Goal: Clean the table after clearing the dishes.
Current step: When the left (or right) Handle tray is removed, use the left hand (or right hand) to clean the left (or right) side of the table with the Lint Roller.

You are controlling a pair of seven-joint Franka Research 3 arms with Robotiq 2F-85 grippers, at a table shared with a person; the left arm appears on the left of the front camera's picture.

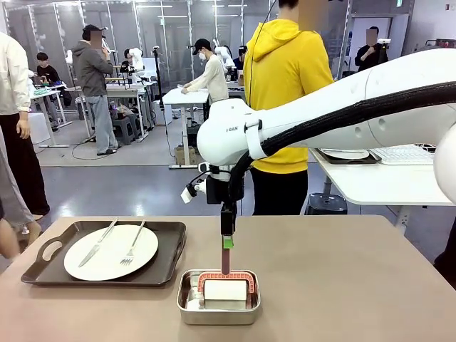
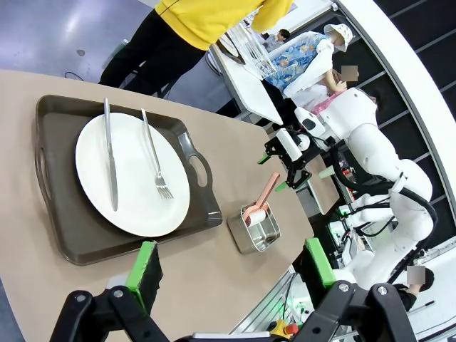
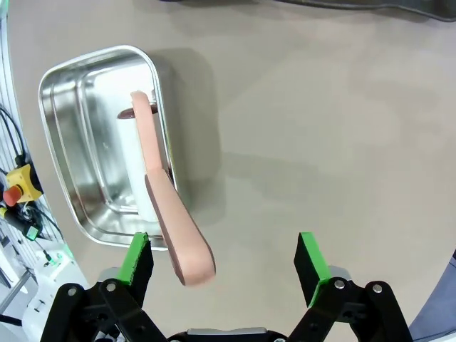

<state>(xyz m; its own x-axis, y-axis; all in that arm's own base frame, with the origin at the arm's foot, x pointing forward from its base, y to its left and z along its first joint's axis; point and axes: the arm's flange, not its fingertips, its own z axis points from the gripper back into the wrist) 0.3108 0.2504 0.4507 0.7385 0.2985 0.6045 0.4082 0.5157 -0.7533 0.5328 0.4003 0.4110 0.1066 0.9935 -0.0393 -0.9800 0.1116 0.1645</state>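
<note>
On the grey-brown table (image 1: 342, 285) a dark brown handled tray (image 1: 171, 249) holds a white plate (image 1: 110, 251) with a knife (image 1: 96, 244) and a fork (image 1: 132, 244). The left wrist view looks down on the same tray (image 2: 206, 214) and plate (image 2: 132, 174) beyond my open left gripper (image 2: 231, 265). My right gripper (image 1: 226, 246) hangs over a steel tin (image 1: 218, 298) holding a white block with a pink handle (image 3: 174, 221). The handle's top stands between the open fingers (image 3: 223, 260), close to one green pad (image 3: 139, 256).
A person in a yellow hoodie (image 1: 288, 85) stands at the table's far edge, back turned. Behind to the right, a white-topped table (image 1: 385, 182) carries another dark tray with a plate (image 1: 347, 154) and a keyboard. Bare tabletop lies right of the tin.
</note>
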